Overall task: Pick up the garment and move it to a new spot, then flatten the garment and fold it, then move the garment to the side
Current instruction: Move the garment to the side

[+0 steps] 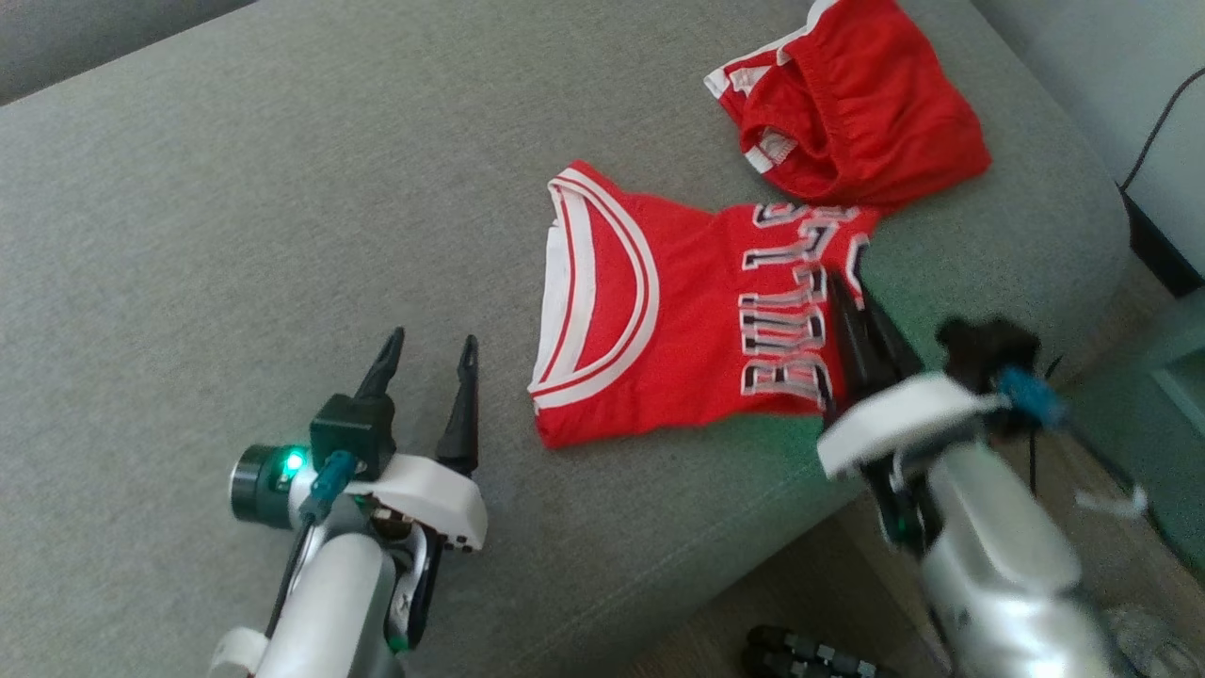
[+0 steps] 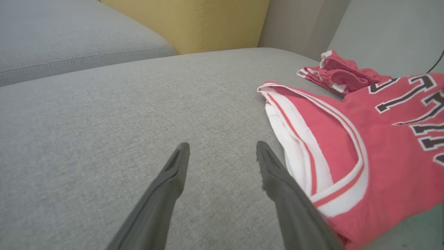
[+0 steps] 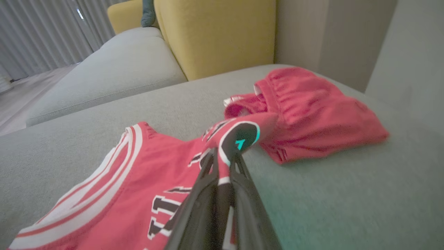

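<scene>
The red jersey (image 1: pixel 678 311) lies in the middle of the grey sofa seat (image 1: pixel 235 235); the right gripper (image 1: pixel 847 282) squeezes its fingers tight on the jersey's edge at 3 o'clock; the left gripper (image 1: pixel 431 339) sits at 8 o'clock, fingers wide apart, holding nothing; red shorts (image 1: pixel 847 104) lie at 1 o'clock.

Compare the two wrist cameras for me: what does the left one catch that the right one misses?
Left wrist view: the open left end effector over bare sofa, beside the jersey. Right wrist view: the right end effector shut on the jersey's edge, plus curtains behind. Both: jersey, shorts, yellow backrest.
</scene>
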Motion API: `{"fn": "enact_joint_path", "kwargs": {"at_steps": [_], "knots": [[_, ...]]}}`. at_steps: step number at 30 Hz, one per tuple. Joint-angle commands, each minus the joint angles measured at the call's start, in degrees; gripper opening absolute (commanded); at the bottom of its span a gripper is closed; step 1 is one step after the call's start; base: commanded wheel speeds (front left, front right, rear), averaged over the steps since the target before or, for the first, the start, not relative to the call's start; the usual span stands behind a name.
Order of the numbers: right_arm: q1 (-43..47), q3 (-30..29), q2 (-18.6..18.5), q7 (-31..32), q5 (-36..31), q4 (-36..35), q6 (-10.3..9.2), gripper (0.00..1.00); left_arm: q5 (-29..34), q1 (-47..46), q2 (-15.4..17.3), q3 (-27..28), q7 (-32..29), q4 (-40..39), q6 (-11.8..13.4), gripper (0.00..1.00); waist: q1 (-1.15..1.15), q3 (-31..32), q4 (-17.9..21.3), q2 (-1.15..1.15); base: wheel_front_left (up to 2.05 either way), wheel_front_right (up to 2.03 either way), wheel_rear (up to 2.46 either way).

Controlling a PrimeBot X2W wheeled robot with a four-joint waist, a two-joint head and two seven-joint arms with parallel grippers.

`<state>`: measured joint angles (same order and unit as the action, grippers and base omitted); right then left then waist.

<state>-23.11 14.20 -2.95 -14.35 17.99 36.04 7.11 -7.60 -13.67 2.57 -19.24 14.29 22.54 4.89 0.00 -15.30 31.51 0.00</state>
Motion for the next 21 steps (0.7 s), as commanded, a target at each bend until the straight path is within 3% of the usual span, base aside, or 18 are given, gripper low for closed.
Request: {"fn": "enact_joint_path", "kwargs": {"at_steps": [1, 8, 15, 21], "knots": [[-4.60, 1.11, -0.06, -0.48, -1.76, -1.14, 0.37, 0.00, 0.50, -0.93, 0.31, 2.26, 0.71, -1.79, 0.29, 1.00, 0.00, -0.08, -0.19, 0.00, 0.00, 0.00, 0.00], [-18.73, -0.39, -7.98, 2.36, -11.55, 5.25, 0.37, 0.00, 0.66, -0.52, 0.31, 1.96, 0.71, -2.67, -0.03, 1.00, 0.00, -1.55, -5.78, 0.00, 0.00, 0.00, 0.00], [-26.00, -4.04, -15.01, 4.28, -16.79, 11.53, 0.37, 0.00, 0.03, -0.94, 0.31, 1.04, 0.71, -3.18, 0.04, 1.00, 0.00, -2.67, -9.19, 0.00, 0.00, 0.00, 0.00], [-30.28, -7.40, -18.51, 3.43, -20.48, 14.91, 0.37, 0.00, 0.21, -1.08, 0.31, 0.73, 0.71, -3.29, 0.08, 1.00, 0.00, -3.35, -10.64, 0.00, 0.00, 0.00, 0.00]]}}
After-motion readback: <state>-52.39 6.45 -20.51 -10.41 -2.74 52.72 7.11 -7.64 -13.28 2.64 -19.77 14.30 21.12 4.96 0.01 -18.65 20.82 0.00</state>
